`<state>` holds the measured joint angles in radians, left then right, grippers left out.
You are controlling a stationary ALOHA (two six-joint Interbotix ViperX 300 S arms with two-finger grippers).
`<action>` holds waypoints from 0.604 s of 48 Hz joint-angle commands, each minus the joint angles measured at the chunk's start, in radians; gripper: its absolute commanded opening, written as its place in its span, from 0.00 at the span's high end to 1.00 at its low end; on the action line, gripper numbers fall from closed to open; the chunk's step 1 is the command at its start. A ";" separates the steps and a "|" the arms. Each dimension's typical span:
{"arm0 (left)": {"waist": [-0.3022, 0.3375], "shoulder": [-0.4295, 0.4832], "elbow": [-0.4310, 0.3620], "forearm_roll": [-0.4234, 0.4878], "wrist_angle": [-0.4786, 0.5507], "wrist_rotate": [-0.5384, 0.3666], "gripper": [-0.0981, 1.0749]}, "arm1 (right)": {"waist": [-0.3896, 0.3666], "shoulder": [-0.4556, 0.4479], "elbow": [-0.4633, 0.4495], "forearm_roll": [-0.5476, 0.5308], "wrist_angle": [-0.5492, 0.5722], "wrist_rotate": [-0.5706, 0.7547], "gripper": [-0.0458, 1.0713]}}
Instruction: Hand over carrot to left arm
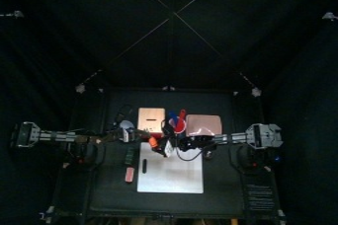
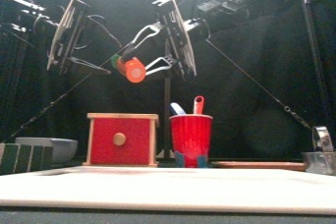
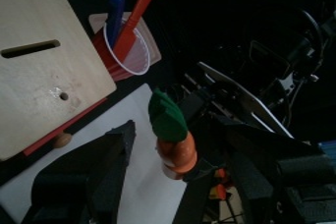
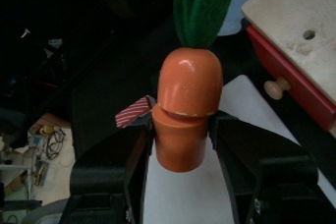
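Your right gripper [image 4: 184,159] pinches the carrot [image 4: 188,105] by its orange body, held high above the table [image 2: 157,191], green top pointing away from the wrist. Your left gripper [image 2: 69,31] hangs just beside it, jaws spread wide, not touching the carrot. Red plastic cup [image 2: 191,138] stands near the table's back edge, holding a red and a blue utensil. Beside it, a wooden box [image 2: 122,139], red-faced, with a round knob. A white sheet [image 1: 172,170] lies flat at the front.

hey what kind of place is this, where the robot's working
Probably a robotics lab test pen: black curtains enclose a small black table, and toy props, a carrot held by the right end effector, and a red cup.
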<state>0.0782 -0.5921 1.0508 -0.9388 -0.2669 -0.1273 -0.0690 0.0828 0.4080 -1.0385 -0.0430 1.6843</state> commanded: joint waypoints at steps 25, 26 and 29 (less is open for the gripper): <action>-0.038 0.051 -0.037 -0.012 -0.037 0.005 0.11 | -0.026 -0.009 -0.044 -0.025 -0.003 -0.003 0.43; -0.038 0.051 -0.035 -0.012 -0.037 0.005 0.11 | -0.026 -0.009 -0.046 -0.026 -0.003 -0.003 0.43; -0.038 0.051 -0.035 -0.014 -0.043 0.003 0.11 | -0.026 -0.006 -0.051 -0.032 -0.003 -0.002 0.43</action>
<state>0.0383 -0.5430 1.0400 -0.9541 -0.2991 -0.1258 -0.0874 0.0920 0.3912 -1.0630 -0.0430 1.6843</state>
